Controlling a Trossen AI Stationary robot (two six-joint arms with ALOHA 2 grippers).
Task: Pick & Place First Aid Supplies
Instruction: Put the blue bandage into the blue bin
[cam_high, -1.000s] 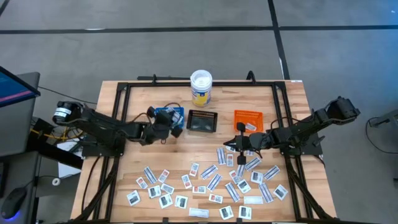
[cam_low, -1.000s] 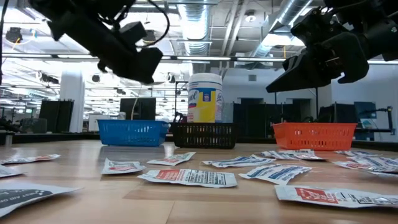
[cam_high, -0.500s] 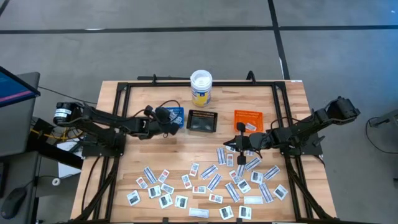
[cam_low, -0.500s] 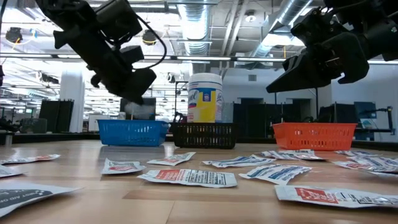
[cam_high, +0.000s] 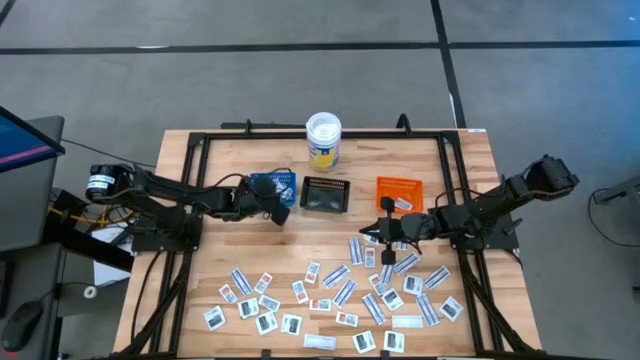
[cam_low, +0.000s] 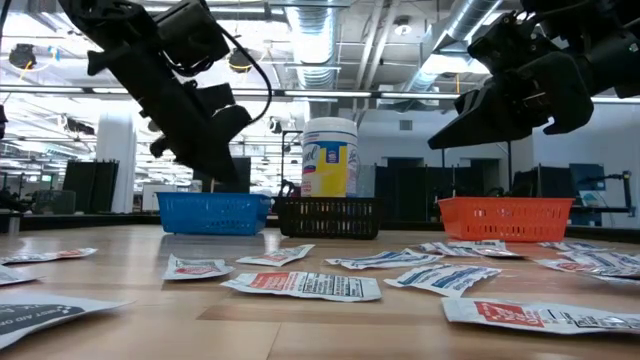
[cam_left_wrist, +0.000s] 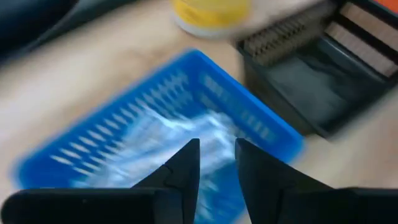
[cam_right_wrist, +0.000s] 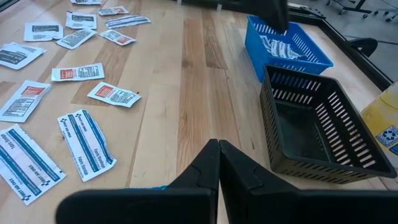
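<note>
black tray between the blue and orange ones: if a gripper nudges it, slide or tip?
Probably slide: the black tray sits low and wide on the bare wooden table. Likely light, since its walls are open slats and it looks empty. A push high on its rim might lift one edge, though a full tip seems unlikely.

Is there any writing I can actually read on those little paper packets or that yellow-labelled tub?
Nothing reads clearly.
Flat white-and-blue paper strip packets: printed lines, too small to read.
Squarish white packets with red marks: too small.
White-lidded yellow-labelled tub: label blurred.
</note>
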